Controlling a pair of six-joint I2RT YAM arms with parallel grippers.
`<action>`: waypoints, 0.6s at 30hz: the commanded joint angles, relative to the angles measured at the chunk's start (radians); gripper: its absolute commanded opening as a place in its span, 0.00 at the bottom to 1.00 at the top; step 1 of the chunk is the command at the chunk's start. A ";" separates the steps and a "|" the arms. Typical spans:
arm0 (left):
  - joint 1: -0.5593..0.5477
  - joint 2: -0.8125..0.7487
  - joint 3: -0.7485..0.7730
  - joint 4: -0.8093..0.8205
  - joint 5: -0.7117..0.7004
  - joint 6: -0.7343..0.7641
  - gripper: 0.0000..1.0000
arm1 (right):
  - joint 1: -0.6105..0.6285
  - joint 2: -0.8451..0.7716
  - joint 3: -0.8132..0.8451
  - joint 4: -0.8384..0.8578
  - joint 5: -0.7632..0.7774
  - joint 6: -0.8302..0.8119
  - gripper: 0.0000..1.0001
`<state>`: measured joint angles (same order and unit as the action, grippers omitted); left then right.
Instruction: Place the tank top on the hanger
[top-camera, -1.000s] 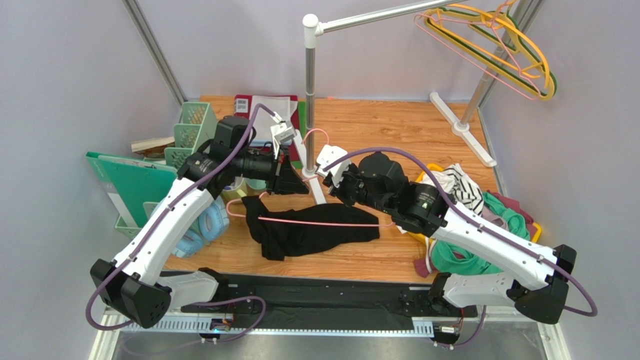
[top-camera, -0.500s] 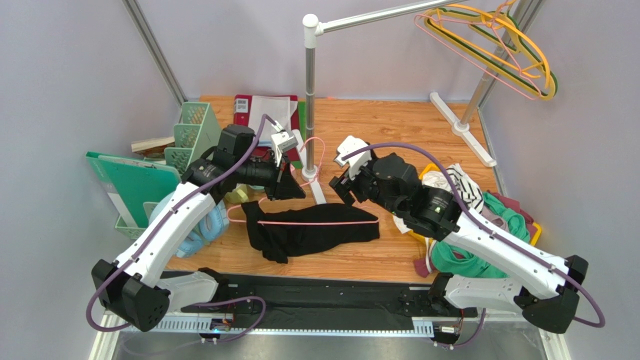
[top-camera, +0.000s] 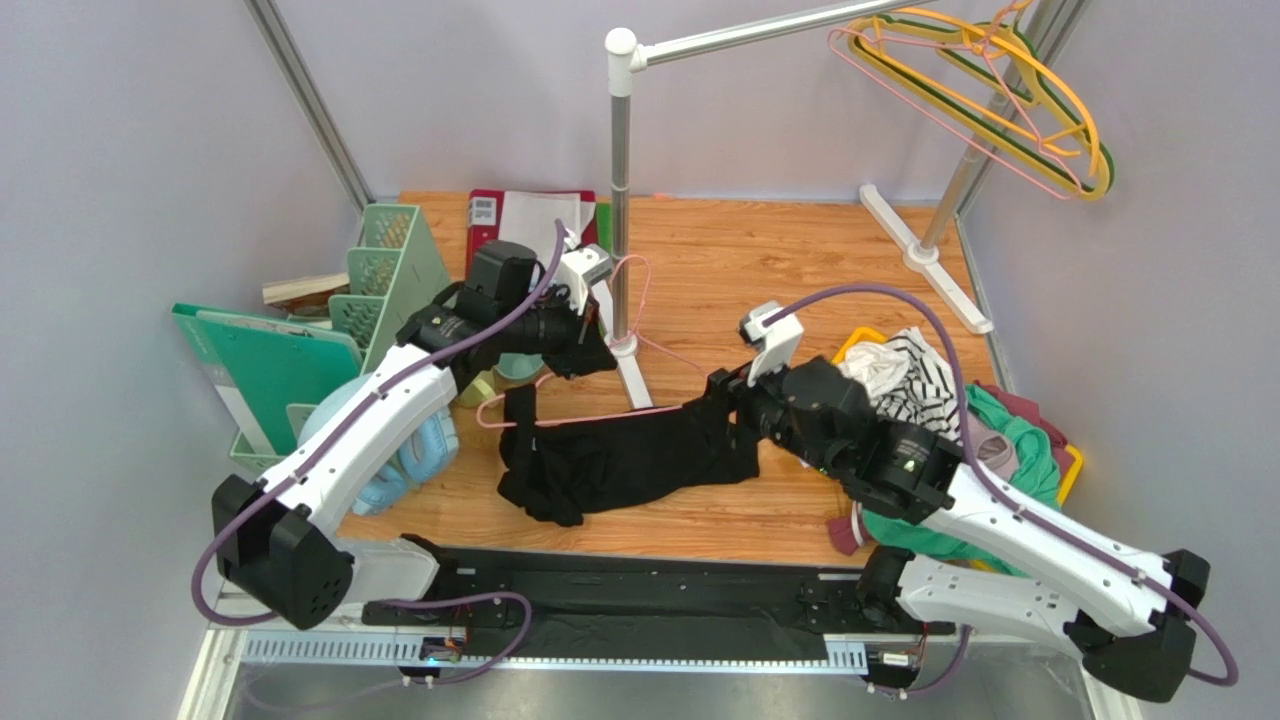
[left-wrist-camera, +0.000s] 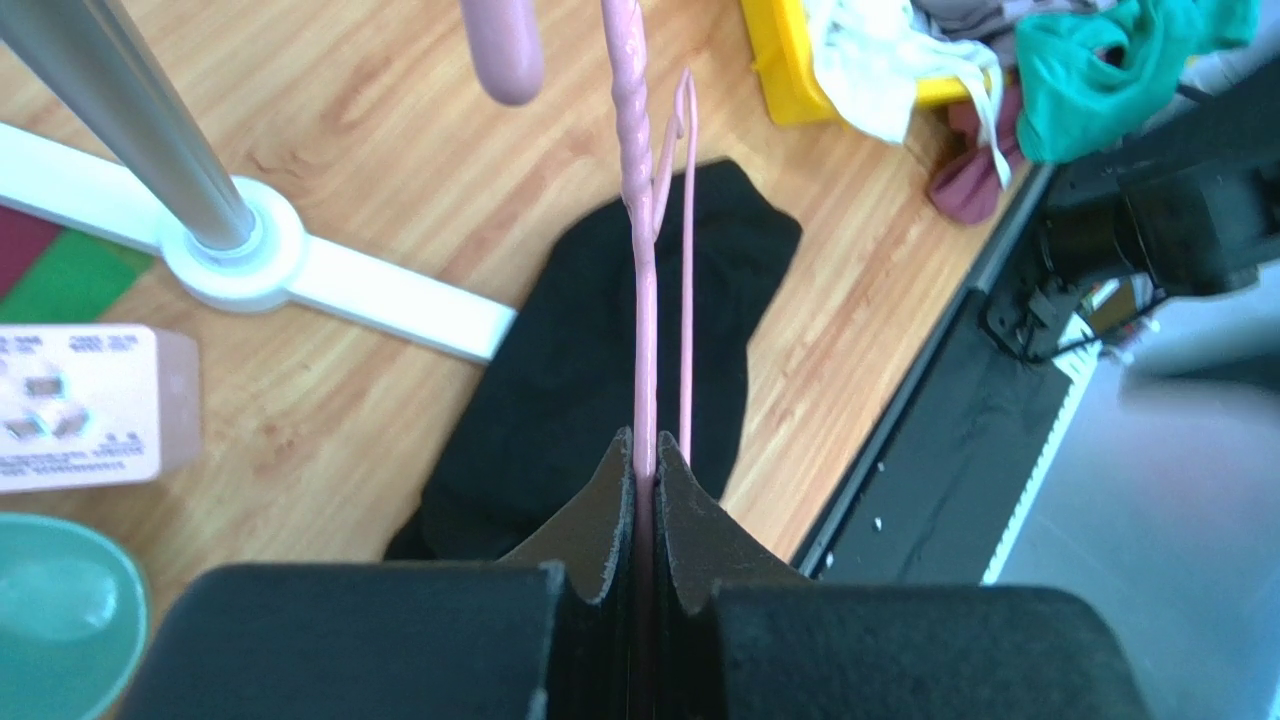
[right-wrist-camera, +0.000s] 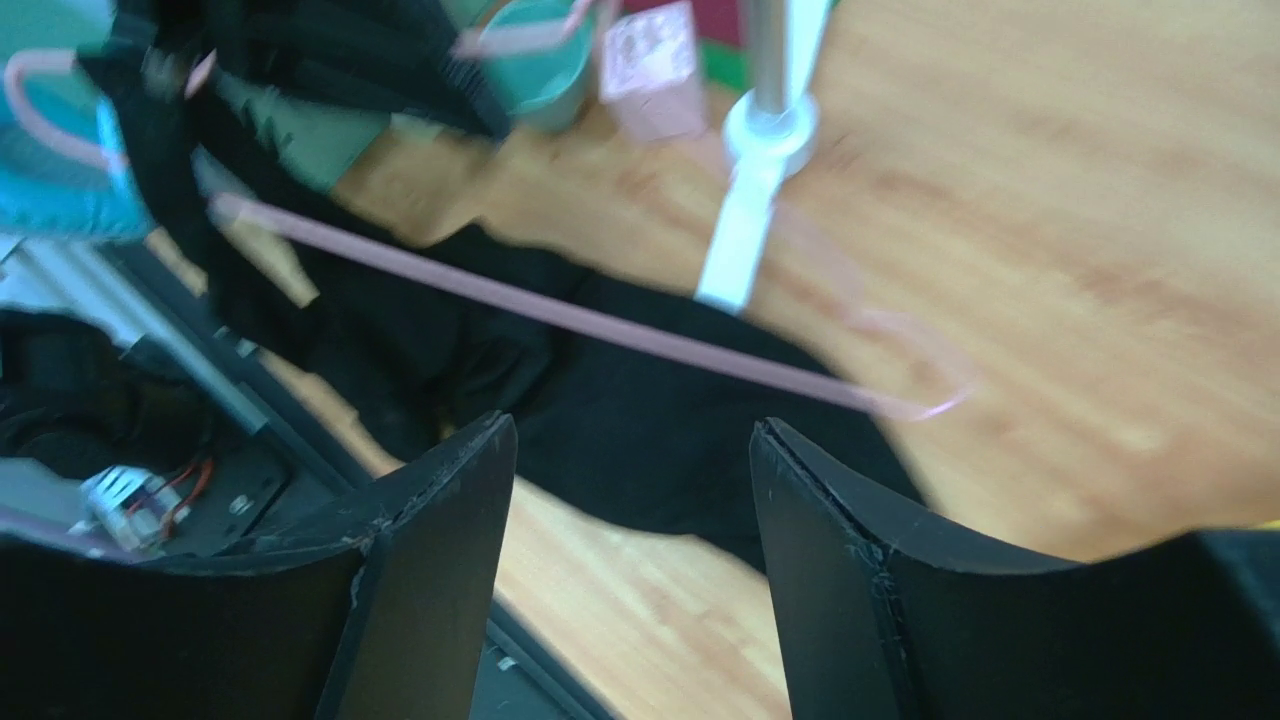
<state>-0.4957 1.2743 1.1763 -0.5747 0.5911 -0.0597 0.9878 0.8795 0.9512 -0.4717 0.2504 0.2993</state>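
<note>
Our left gripper (left-wrist-camera: 643, 446) pinches the thin pink wire hanger (left-wrist-camera: 645, 300) before the grey metal stand pole (top-camera: 619, 195); the black fabric tank top (top-camera: 631, 458) lies beneath. Our right gripper (right-wrist-camera: 631, 428) gapes empty. Right of the pole, a yellow plastic bin (left-wrist-camera: 769, 60) holds striped cloth (top-camera: 920, 378).

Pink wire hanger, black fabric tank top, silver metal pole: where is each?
pink wire hanger (left-wrist-camera: 645, 300), left wrist view, on its twisted neck.
black fabric tank top (top-camera: 631, 458), top external view, on its middle.
silver metal pole (top-camera: 618, 195), top external view, on its upright shaft.

hanger (right-wrist-camera: 601, 318) blurred, tank top (left-wrist-camera: 579, 368) apparently partly hidden
</note>
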 joint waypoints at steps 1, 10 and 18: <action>-0.014 0.060 0.114 0.068 -0.060 -0.045 0.00 | 0.136 0.044 -0.057 0.146 0.019 0.236 0.64; -0.027 0.103 0.175 0.070 -0.103 -0.081 0.00 | 0.311 0.285 -0.121 0.424 0.010 0.372 0.63; -0.029 0.096 0.168 0.075 -0.131 -0.123 0.00 | 0.370 0.492 -0.203 0.686 0.088 0.524 0.63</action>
<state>-0.5179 1.3834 1.3121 -0.5343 0.4713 -0.1501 1.3216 1.3167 0.7750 0.0002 0.2592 0.7128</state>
